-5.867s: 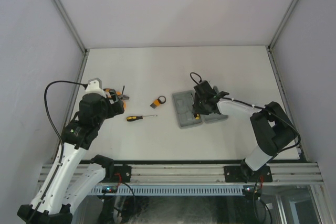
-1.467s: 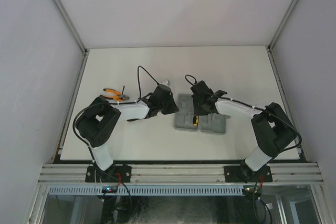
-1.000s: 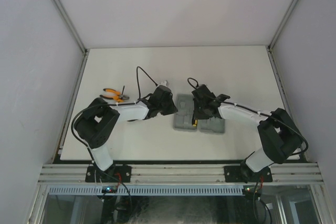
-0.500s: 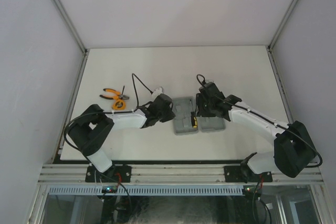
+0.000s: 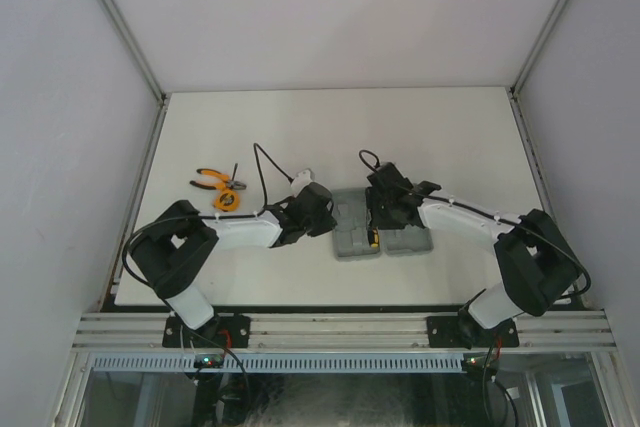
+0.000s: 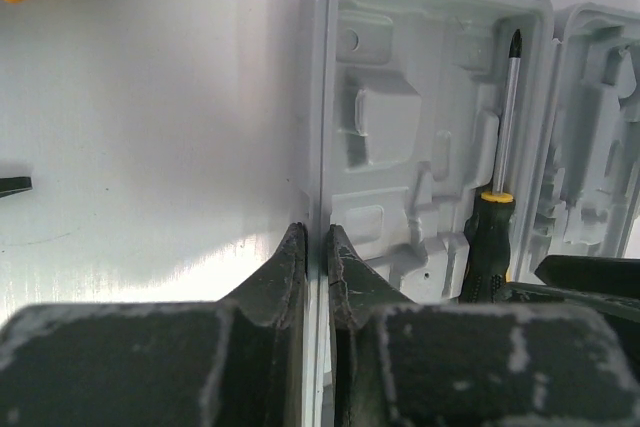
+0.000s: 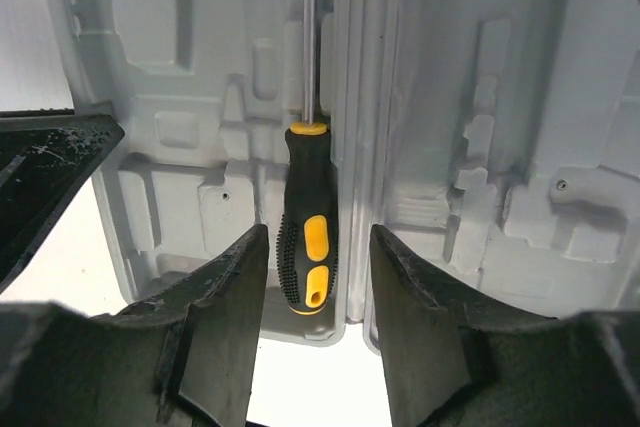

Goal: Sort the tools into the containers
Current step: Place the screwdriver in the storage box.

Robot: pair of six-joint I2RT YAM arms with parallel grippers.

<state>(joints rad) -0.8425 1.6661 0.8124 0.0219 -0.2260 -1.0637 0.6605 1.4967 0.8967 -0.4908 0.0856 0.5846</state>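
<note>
The grey case [image 5: 352, 243] lies open in two halves. My left gripper [image 5: 327, 217] is shut on the left half's outer wall [image 6: 316, 127], one finger on each side of the rim. A yellow-and-black screwdriver [image 7: 308, 237] lies in the left half beside the hinge, handle towards me. My right gripper [image 7: 318, 234] hangs open over that handle, with both fingers apart from it. In the left wrist view the screwdriver [image 6: 488, 237] shows at the right. The orange pliers [image 5: 212, 179] and the tape measure [image 5: 226, 200] lie on the table at the left.
The right half of the case [image 5: 408, 240] holds nothing that I can see. A dark tool tip [image 6: 12, 184] pokes in at the left edge of the left wrist view. Both arms reach in towards the case from either side, and white walls enclose the table.
My right gripper's jaws have widened and now stand apart around the screwdriver lying in the case. The case has shifted slightly towards the near edge, and my left gripper has moved far to the right and down to it.
</note>
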